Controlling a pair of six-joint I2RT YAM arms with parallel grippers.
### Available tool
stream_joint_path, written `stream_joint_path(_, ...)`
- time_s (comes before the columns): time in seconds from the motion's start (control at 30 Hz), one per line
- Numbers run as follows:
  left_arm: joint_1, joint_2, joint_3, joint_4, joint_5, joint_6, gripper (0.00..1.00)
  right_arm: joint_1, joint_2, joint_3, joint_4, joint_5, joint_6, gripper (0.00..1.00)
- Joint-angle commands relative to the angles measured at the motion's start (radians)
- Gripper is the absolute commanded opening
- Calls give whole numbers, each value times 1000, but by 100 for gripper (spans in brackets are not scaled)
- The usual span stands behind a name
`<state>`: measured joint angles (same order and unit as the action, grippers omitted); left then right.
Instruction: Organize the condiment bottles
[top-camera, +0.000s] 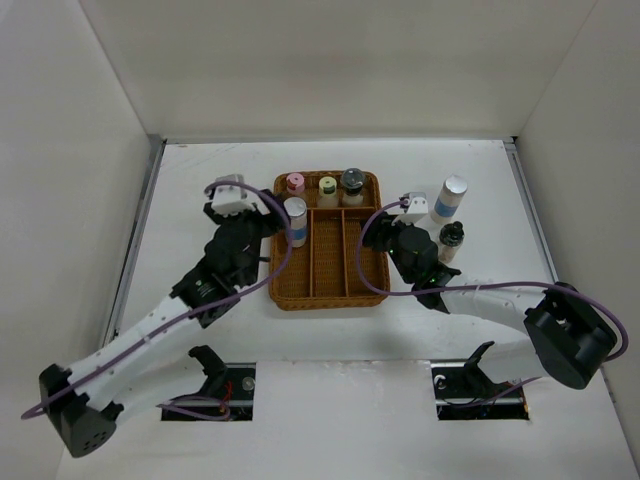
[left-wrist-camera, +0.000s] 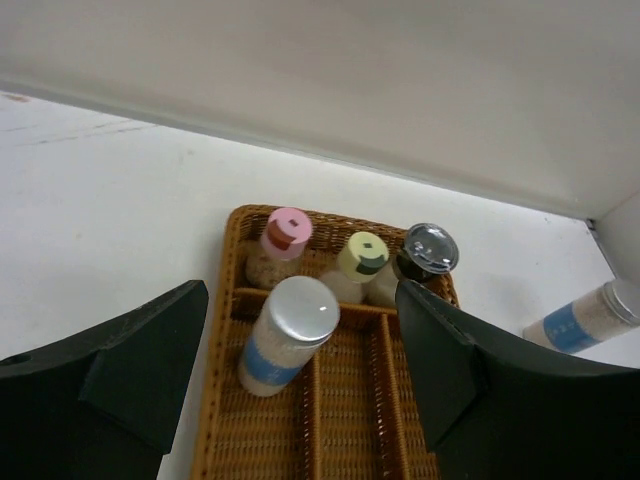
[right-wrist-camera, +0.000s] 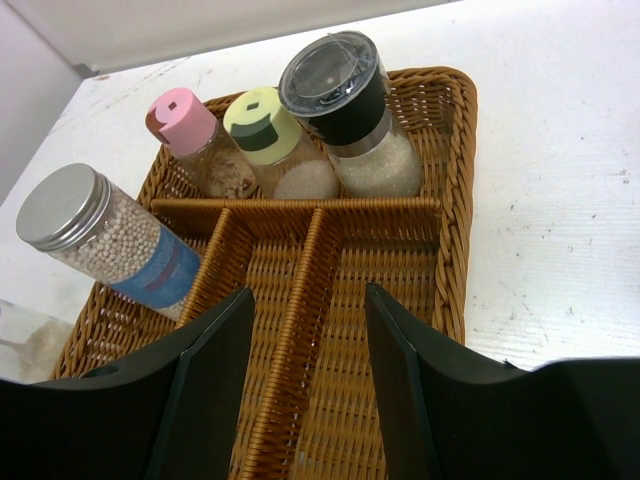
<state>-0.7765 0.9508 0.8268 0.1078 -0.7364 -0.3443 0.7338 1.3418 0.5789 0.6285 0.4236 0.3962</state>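
The pink-lidded jar (top-camera: 295, 183), yellow-lidded jar (top-camera: 327, 187) and grey-lidded jar (top-camera: 352, 181) stand in the back compartment of the wicker tray (top-camera: 330, 293). A white blue-banded cylinder (top-camera: 296, 220) stands tilted in the left compartment. My left gripper (top-camera: 275, 222) is open, its fingers (left-wrist-camera: 130, 370) up and to the left of this cylinder (left-wrist-camera: 285, 335) and apart from it. My right gripper (top-camera: 385, 232) is open and empty over the tray's right compartments (right-wrist-camera: 308, 370). A second blue-banded cylinder (top-camera: 449, 200) and a black-capped bottle (top-camera: 451, 240) stand on the table to the right of the tray.
The tray's middle and right long compartments (right-wrist-camera: 400, 300) hold nothing. White walls close in the table at the back and both sides. A pale clear thing (right-wrist-camera: 25, 340) lies left of the tray; I cannot tell what it is.
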Motion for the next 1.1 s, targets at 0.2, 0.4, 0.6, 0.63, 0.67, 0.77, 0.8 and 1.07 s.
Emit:
stream_joint_path(0.2,82,-244,-112,-552,-204,-235,75,-1,20,39,36,18,3,56)
stream_joint_path(0.4,223,-164,-195,-488,7,-246,76,-6,19,39,31,18,4,57)
stream_joint_path(0.6,280,-32,-238,-361,40,-210,75,-12,14,35,31,18,4,58)
stream_joint_path(0.63,282,-21,-241,-349,40,-208,74,-12,17,35,31,18,4,58)
stream_joint_path(0.67,282,-15,-245,-336,35,-206,74,-12,20,36,31,18,4,58)
stream_joint_path(0.77,292,6,-271,-290,25,-208,73,-7,20,39,31,18,3,59)
stream_joint_path(0.8,300,19,-276,-274,25,-205,73,-7,20,41,31,18,3,59)
stream_joint_path(1.07,335,98,-304,-148,25,-168,72,-3,42,56,23,18,-5,59)
